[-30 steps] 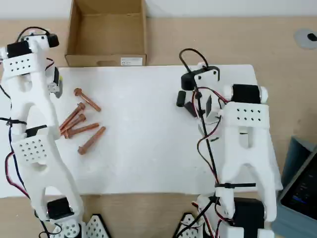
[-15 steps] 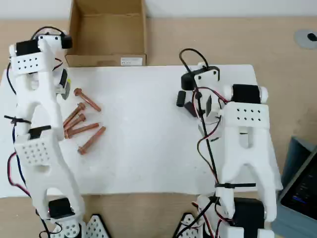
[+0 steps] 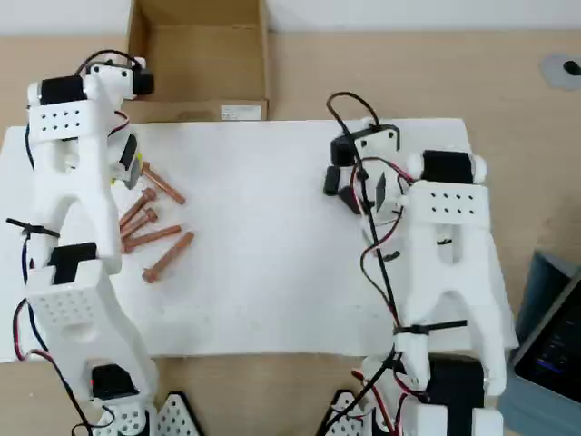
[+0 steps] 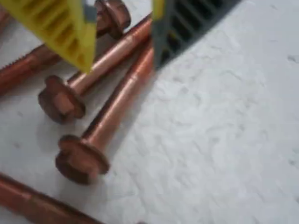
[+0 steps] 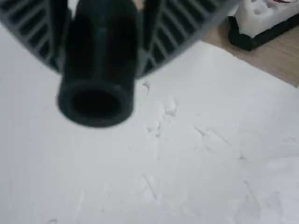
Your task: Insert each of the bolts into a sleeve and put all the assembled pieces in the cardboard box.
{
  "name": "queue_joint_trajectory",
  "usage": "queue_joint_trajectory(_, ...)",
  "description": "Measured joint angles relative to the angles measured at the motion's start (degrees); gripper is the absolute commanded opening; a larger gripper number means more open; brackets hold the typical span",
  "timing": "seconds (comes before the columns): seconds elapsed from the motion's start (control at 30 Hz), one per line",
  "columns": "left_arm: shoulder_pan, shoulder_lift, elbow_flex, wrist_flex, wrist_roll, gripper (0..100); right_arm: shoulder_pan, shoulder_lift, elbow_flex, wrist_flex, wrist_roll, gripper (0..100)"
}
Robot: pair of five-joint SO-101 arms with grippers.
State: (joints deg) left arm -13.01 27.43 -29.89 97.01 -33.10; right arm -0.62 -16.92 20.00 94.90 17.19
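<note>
The left arm stretches from the near left edge toward the far side, its wrist bent down so the left gripper [image 3: 130,163] hangs over the far end of a loose cluster of bolts [image 3: 150,224]. The bolts are copper-coloured, with smooth shafts, threaded ends and round flanged heads, and they lie on a white, slightly pitted foam sheet [image 3: 272,272]. The gripper's ribbed fingers, one yellow [image 4: 60,28] and one dark, are spread apart above two bolt shafts; whether they touch the metal cannot be told. The right arm stands on the right side, bent forward, its right gripper [image 3: 347,191] turned left over the sheet, fingers clamped on a black, hollow, matte sleeve [image 5: 96,70]. The brown cardboard box [image 3: 182,111] sits at the far edge, left of centre, top open.
</note>
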Motion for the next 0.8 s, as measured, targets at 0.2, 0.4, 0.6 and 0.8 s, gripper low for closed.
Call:
queue_joint_trajectory(0.2, 0.18, 4.22, 0.09, -1.93, -2.20, 10, 0.00, 0.00, 0.09, -0.35, 0.00, 1.0)
queue_joint_trajectory(0.4, 1.49, 7.56, 0.09, -3.60, -2.73, 10, 0.00, 0.00, 0.09, -0.35, 0.00, 1.0)
queue_joint_trajectory(0.6, 2.64, 10.55, 0.09, -4.66, -2.73, 10, 0.00, 0.00, 0.09, -0.35, 0.00, 1.0)
queue_joint_trajectory(0.8, 2.73, 13.80, 0.00, -6.42, -2.73, 9, 0.00, 0.00, 0.09, -0.35, 0.00, 1.0)
